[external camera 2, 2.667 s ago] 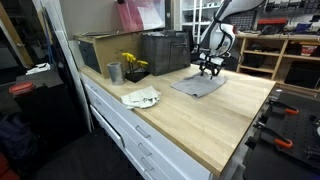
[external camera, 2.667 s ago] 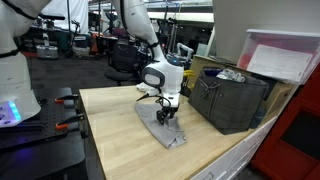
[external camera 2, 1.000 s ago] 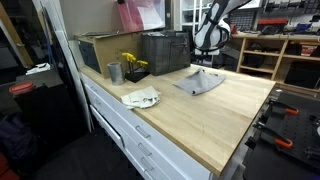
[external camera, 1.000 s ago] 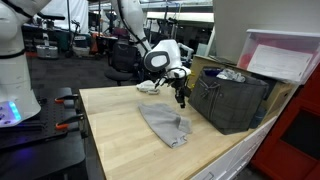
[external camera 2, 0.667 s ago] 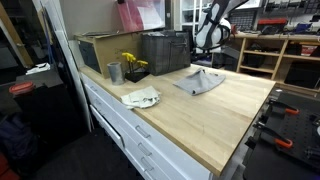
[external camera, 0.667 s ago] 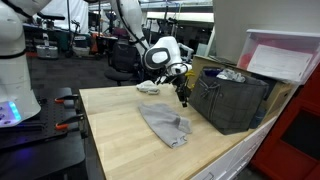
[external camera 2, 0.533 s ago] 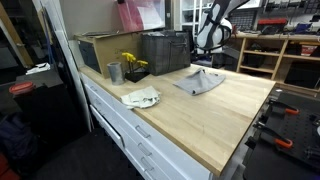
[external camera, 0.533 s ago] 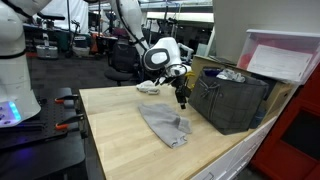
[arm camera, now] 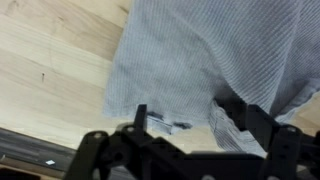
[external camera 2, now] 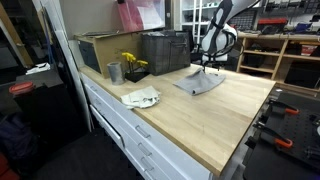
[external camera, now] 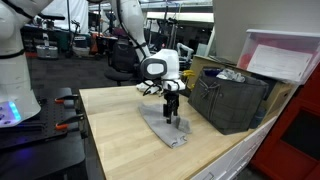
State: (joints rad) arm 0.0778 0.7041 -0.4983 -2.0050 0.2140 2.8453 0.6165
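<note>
— Under your wrist, what lies closest?

— Grey cloth (arm camera: 190,50). It fills most of the wrist view and lies rumpled on the table (arm camera: 50,70), whose pale wood shows along one side.

— And your gripper?

— My gripper (arm camera: 190,125) is released. Its dark fingers (arm camera: 245,115) stand well apart with nothing clamped between them, and the cloth shows through the gap, lying below. I cannot tell whether the tips touch it.

— How does that look from outside?

— In both exterior views my gripper (external camera: 170,117) points steeply down over the cloth (external camera: 160,131), close above it. The cloth lies rumpled on the wood, away from the table's edges. Seen from the other side, my gripper (external camera 2: 207,70) hangs low over the far part of the cloth (external camera 2: 198,86).

— What stands around it?

— Just beside the cloth is a dark crate (external camera: 232,100) with something pale lying in it. Farther along the table, well apart from the cloth, a crumpled white rag (external camera 2: 141,97) lies near the edge above the drawers. Past the rag stands a metal cup (external camera 2: 114,72), with something yellow just beside it, close to the crate. Farthest back is a brown box (external camera 2: 100,48) against the wall.
</note>
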